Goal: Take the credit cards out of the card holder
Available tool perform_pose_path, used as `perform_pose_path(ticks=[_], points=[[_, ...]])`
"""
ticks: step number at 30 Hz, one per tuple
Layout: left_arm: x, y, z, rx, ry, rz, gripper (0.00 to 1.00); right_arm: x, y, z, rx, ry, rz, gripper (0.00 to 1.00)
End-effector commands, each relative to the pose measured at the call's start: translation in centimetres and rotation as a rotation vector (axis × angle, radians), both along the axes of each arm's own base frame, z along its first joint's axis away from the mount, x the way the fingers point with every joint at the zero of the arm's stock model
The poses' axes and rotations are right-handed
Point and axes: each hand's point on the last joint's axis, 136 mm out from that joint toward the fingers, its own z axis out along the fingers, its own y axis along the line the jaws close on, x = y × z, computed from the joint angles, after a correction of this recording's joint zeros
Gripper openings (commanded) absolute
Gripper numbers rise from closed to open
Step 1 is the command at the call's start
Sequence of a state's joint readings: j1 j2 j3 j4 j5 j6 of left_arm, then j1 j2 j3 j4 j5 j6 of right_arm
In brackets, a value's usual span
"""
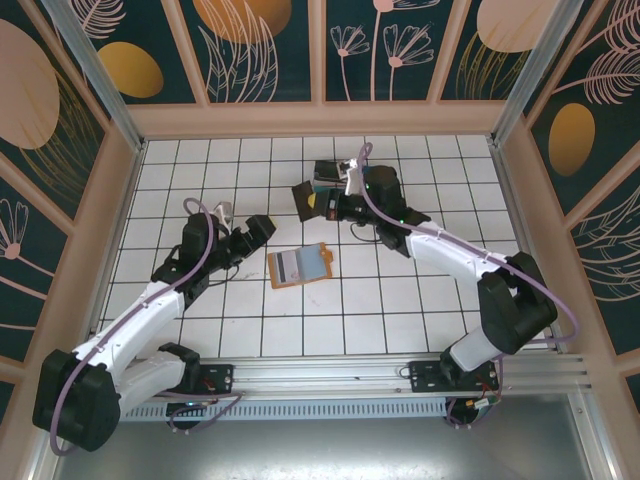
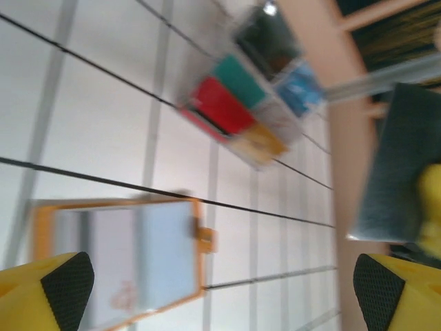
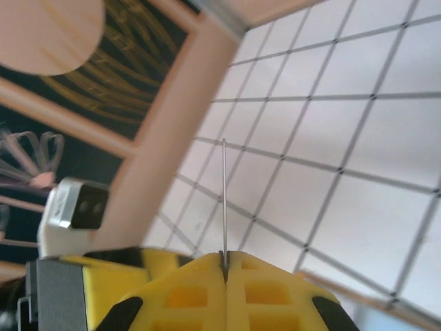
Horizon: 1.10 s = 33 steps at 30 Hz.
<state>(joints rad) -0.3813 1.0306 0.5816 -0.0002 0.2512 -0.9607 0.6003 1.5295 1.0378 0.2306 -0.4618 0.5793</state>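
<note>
The card holder (image 1: pixel 299 265) lies open on the white tiles, tan-orange with a grey-blue inside; the left wrist view has it low on the left (image 2: pixel 124 262). My left gripper (image 1: pixel 262 228) hangs just left of it and a little above, jaws wide open (image 2: pixel 213 293) with nothing between them. My right gripper (image 1: pixel 320 203) is farther back, shut on a dark credit card (image 1: pixel 303 199). From the right wrist that card is a thin edge-on line (image 3: pixel 224 200) rising from the closed fingertips (image 3: pixel 225 261). The left wrist view catches the same card (image 2: pixel 394 162) at its right edge.
A clear tray of card stacks (image 1: pixel 335 173) in red, teal, gold, blue and black stands behind the right gripper, blurred in the left wrist view (image 2: pixel 241 103). Wooden-framed patterned walls (image 1: pixel 320 118) enclose the tiled floor on three sides.
</note>
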Motion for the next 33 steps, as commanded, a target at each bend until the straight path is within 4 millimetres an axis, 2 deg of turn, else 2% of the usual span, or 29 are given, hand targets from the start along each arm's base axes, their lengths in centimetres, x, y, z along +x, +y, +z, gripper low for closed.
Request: perform_pose_path(ticks=[1,5,6,9,14,20,23,28,33], points=[[-0.6,4.4,-3.3,0.244,0.043,0.128,0.99,3.1,-3.1,-0.1,-0.207,-0.080,-0.120,0.00],[-1.1,5.3,-4.3,0.274,0.045,0.154,0.99,4.3,-3.3,0.6,-0.250,-0.120,-0.121,0.00],[-1.2,5.4,-4.4,0.276,0.046,0.160,0.99,5.5,-4.6,0.9,-0.254,-0.121,-0.155,0.00],[-1.1,5.7,-4.6,0.275,0.051,0.173,0.99,7.2,-5.6,2.1,-0.264,-0.154,-0.172,0.00],[-0.3,5.5,-4.6,0.266,0.058,0.167,0.99,9.0,-6.6,5.1,-0.314,-0.348,-0.161,0.00],[1.1,5.4,-4.5,0.262,0.067,0.156,0.99,10.5,-7.2,6.9,-0.415,-0.515,-0.033,0.00],[1.8,5.2,-4.3,0.252,0.071,0.152,0.99,10.8,-6.8,6.3,-0.494,-0.576,0.084,0.00],[2.2,4.3,-4.2,0.214,0.088,0.121,0.99,10.8,-6.2,3.9,-0.608,-0.638,0.305,0.00],[2.0,2.8,-4.7,0.117,0.130,0.067,0.99,12.5,-6.1,2.9,-0.589,-0.650,0.398,0.00]])
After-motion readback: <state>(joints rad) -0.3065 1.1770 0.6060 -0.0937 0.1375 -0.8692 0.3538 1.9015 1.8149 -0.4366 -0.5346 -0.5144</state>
